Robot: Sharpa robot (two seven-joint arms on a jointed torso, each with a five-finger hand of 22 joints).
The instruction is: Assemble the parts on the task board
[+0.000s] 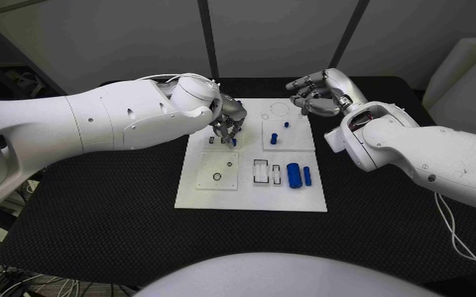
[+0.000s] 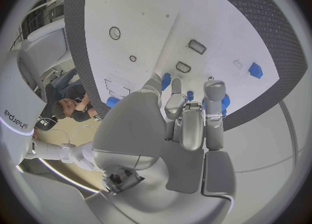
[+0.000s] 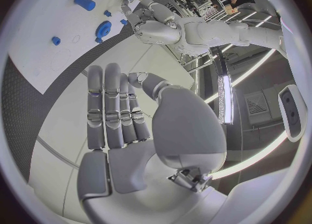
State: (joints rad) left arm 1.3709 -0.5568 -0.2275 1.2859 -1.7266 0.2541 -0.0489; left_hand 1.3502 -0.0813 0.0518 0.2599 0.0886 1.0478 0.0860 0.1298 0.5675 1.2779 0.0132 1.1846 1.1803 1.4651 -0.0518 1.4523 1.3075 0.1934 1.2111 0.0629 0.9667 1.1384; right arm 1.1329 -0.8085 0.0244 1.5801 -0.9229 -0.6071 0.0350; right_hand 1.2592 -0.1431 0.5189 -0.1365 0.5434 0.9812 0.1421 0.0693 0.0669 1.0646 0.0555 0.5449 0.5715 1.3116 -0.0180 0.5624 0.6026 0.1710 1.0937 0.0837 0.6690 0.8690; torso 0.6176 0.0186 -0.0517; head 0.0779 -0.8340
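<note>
board (image 1: 248,197) lies at frame centre. left hand (image 1: 227,124) sits over the board's upper left, fingers down on a small blue part (image 1: 234,141), pinching it. right hand (image 1: 316,97) hovers at the board's upper right corner, fingers curled, holding nothing. blue cylinders (image 1: 294,174) lie lower right on the board.

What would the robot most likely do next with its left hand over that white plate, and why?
Probably ease the left hand straight down a little. Its fingertips pinch a small blue part over the task board, while the right hand waits by the far edge, holding nothing.
</note>
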